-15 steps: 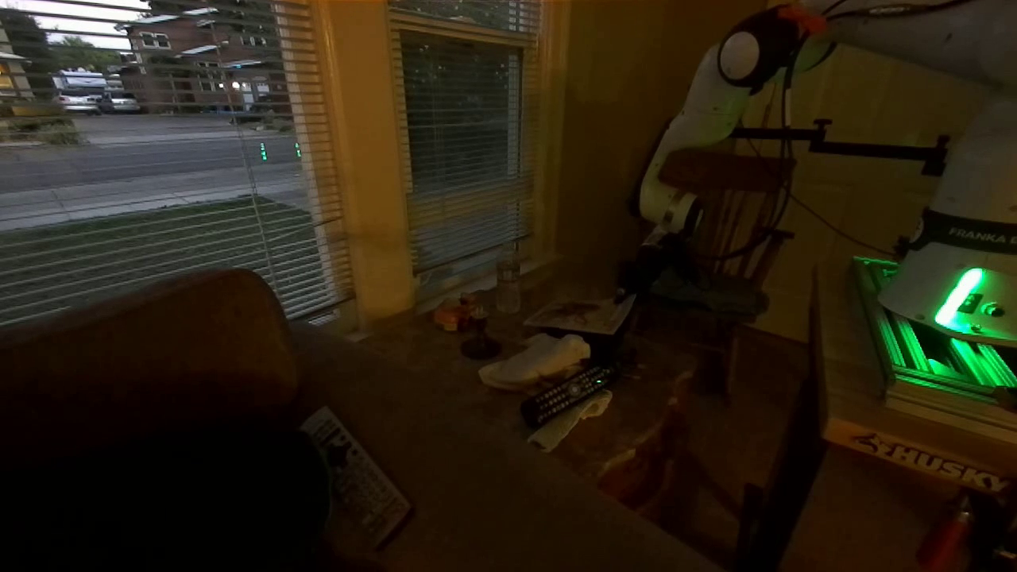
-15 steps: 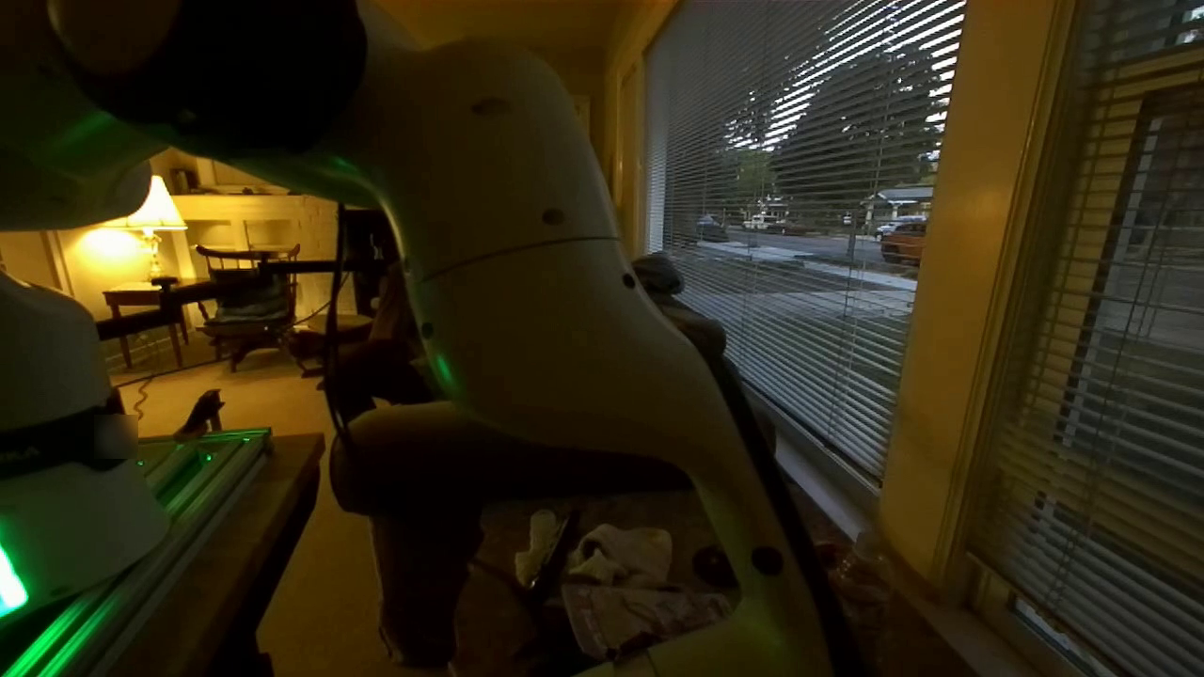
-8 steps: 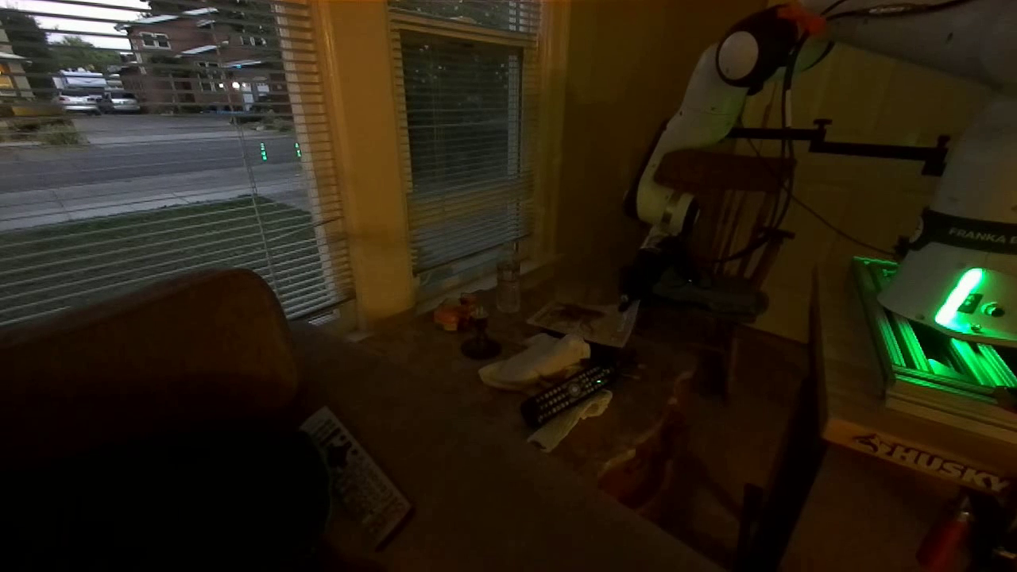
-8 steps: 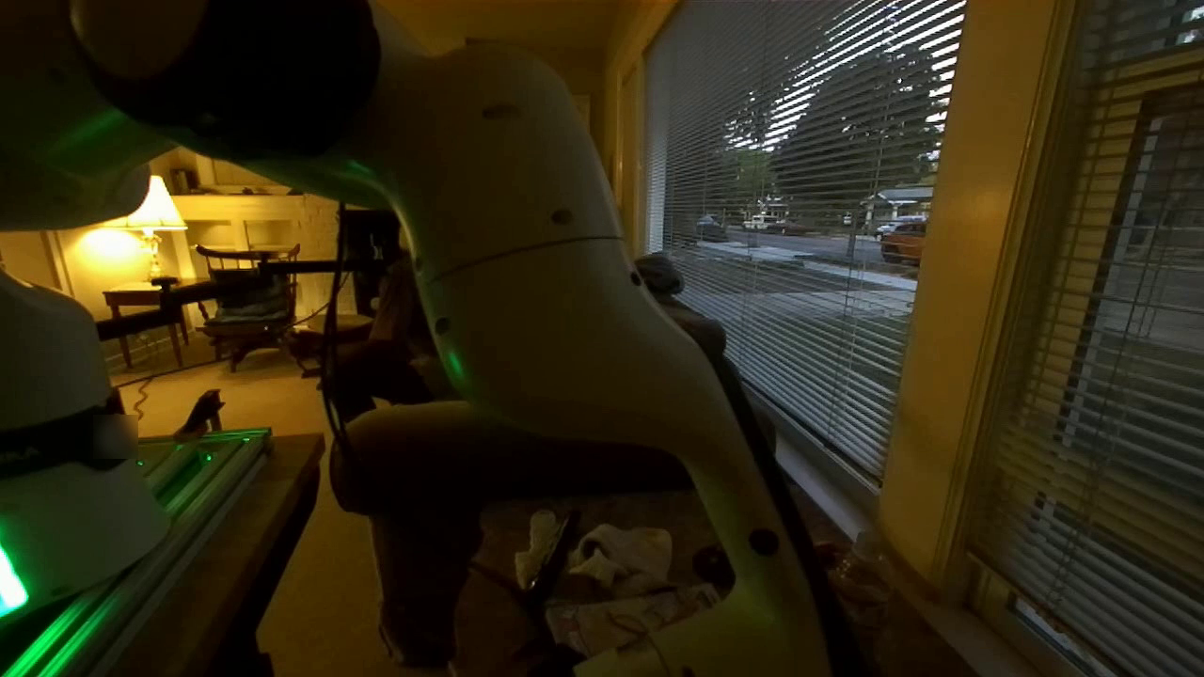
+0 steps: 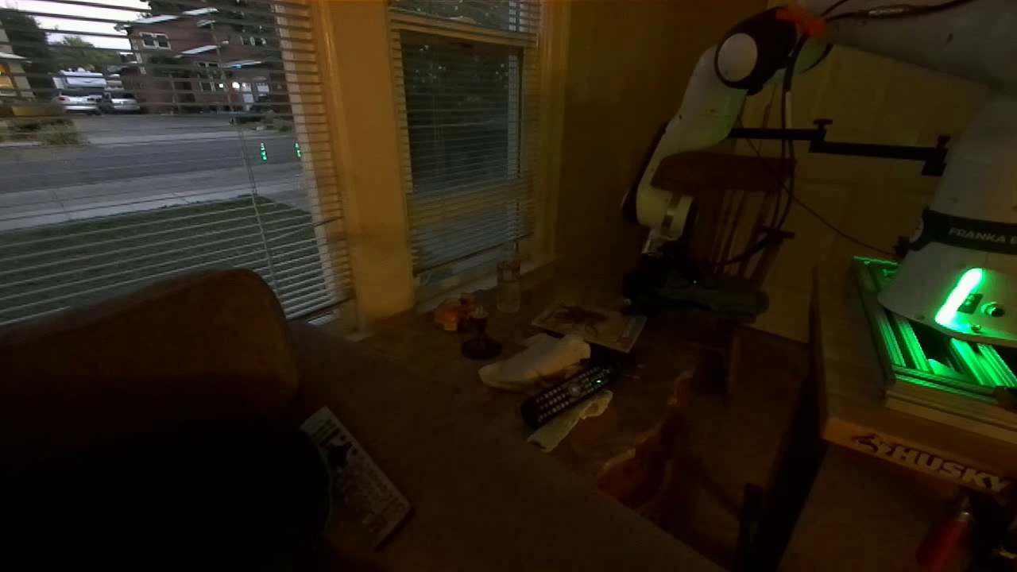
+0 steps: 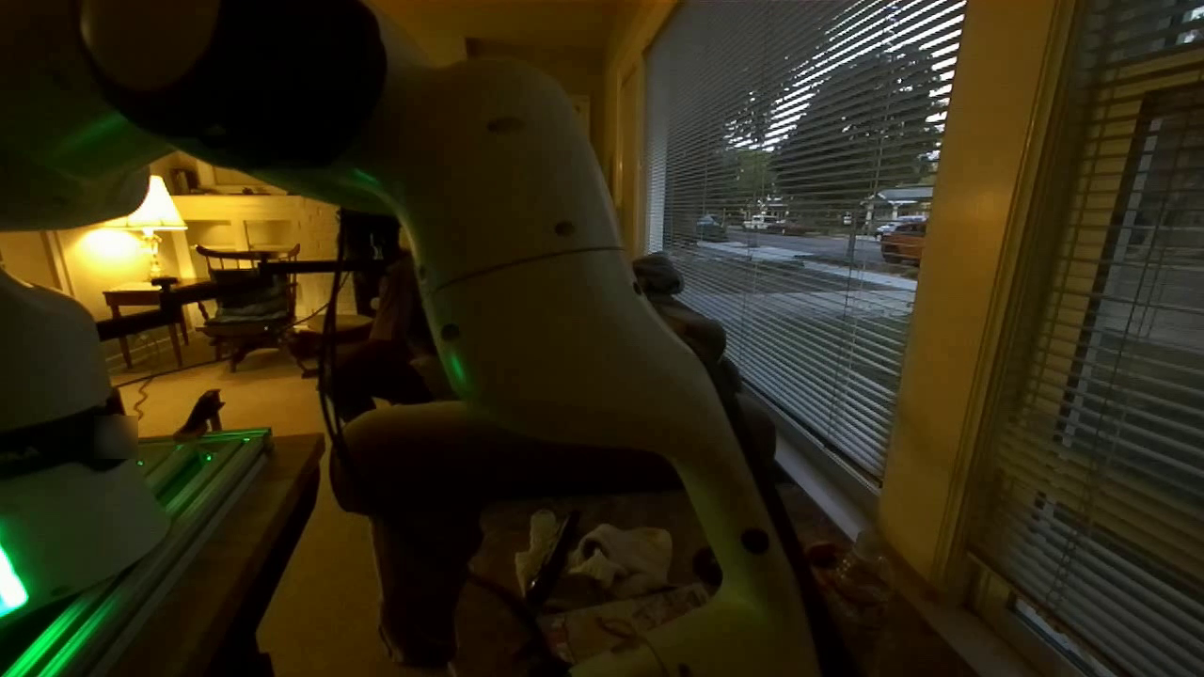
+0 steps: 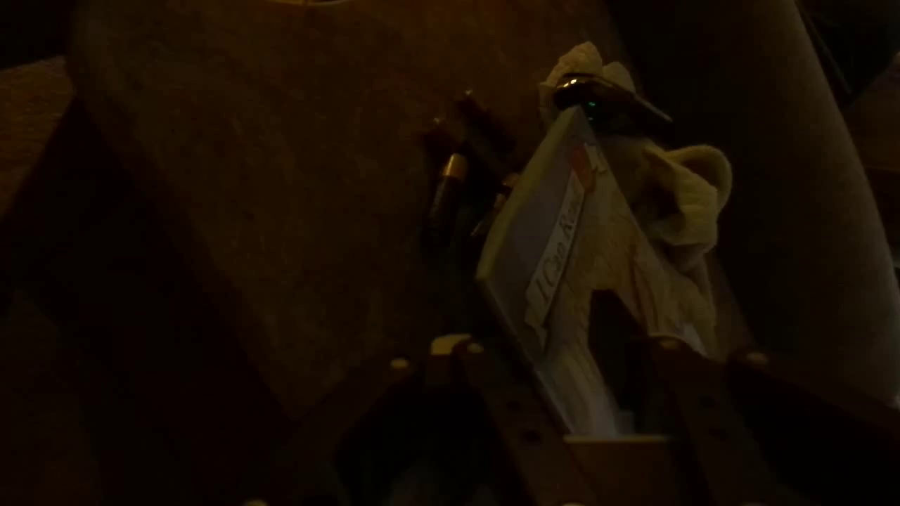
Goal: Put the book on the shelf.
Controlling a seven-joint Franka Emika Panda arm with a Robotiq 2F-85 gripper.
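The book (image 5: 588, 324) is thin and flat, with a whitish cover and a reddish picture. It also shows in an exterior view (image 6: 602, 622), partly behind the arm. In the wrist view the book (image 7: 598, 246) is tilted, with "I Can Read" lettering along its edge. My gripper (image 7: 580, 316) is at its near end, one dark finger over the cover; the finger beneath is hidden. The gripper (image 5: 632, 305) is opening at the book's edge. The book seems raised above the brown surface; how high I cannot tell. No shelf shows near the gripper.
A remote (image 5: 568, 395), a white cloth (image 5: 540, 361), a clear bottle (image 5: 508, 286), an orange item (image 5: 455, 314) and a dark stemmed object (image 5: 481, 343) lie near the book. Batteries (image 7: 446, 190) lie beside it. Light built-in shelving (image 6: 246, 202) stands far back.
The gripper and book have moved together slightly right and down in an exterior view, away from the bottle. The arm has shifted a little with them.
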